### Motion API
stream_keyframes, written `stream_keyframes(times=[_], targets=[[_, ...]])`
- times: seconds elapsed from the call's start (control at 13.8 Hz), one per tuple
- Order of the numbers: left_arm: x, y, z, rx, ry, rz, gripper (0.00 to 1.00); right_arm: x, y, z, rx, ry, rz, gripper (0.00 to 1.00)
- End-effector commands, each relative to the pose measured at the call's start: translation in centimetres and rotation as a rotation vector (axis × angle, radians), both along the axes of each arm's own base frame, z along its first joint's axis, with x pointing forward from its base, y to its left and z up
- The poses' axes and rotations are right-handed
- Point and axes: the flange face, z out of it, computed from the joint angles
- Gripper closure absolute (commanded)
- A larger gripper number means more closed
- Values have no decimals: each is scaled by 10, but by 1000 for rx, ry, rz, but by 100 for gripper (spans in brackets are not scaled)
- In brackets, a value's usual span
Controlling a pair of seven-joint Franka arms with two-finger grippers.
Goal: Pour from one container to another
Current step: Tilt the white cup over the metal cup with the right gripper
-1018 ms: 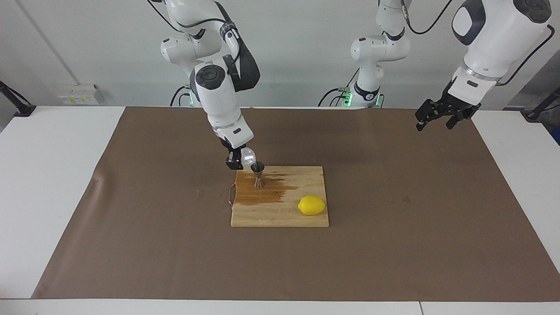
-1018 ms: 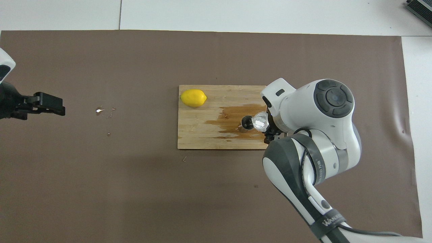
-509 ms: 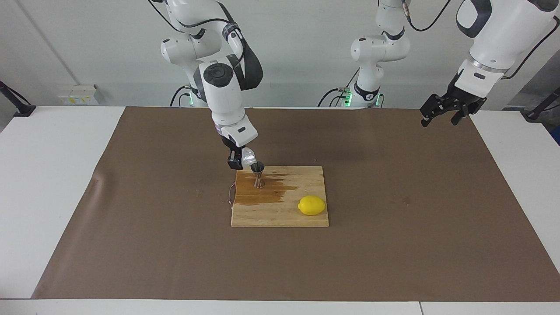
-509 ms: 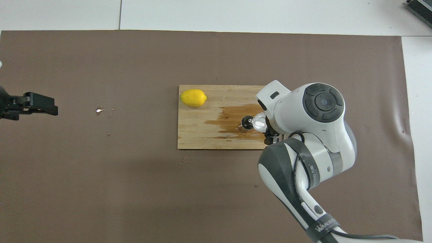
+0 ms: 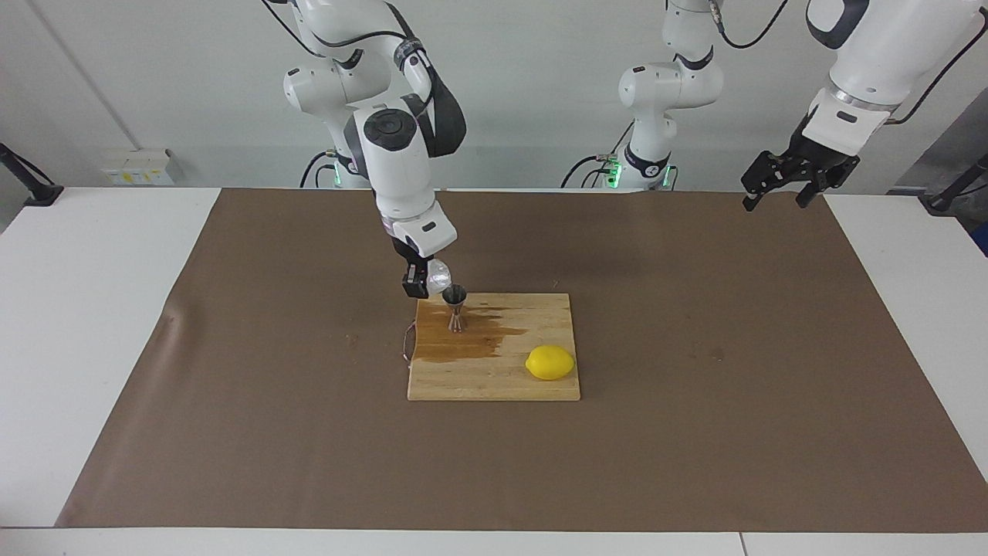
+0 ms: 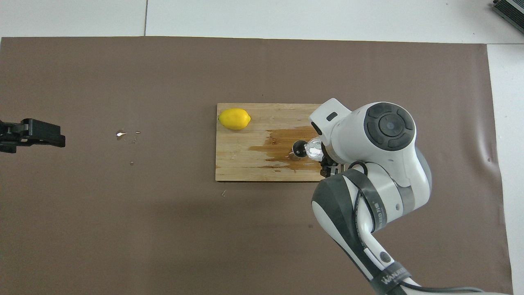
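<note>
Board mid-table. Jigger upright at its right-arm end; right gripper with tilted cup crowds it from above. Lemon blocks board's other end. Wet stain between. Mat around board open. Left gripper high over mat's edge, well apart.

Shiny steel jigger, clear textured glass cup, wet-stained wooden board

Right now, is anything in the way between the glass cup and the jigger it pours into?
Nothing visible. The glass cup, held by the right gripper, is tipped at the rim of the jigger on the cutting board.
</note>
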Motion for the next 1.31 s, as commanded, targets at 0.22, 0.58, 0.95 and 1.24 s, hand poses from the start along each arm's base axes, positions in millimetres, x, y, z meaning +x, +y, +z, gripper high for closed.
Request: stream_keyframes(times=[0.22, 0.58, 0.95, 1.24], targets=[[-8, 1, 6, 3, 10, -1, 0, -5, -3, 5, -24, -3, -13, 72], [-8, -1, 5, 3, 8, -1, 0, -4, -6, 5, -18, -9, -6, 72], [-8, 0, 5, 3, 8, 0, 0, 2, -23, 2, 80, 18, 75, 72], [-8, 0, 5, 3, 8, 0, 0, 10, -48, 0, 212, 34, 120, 72]])
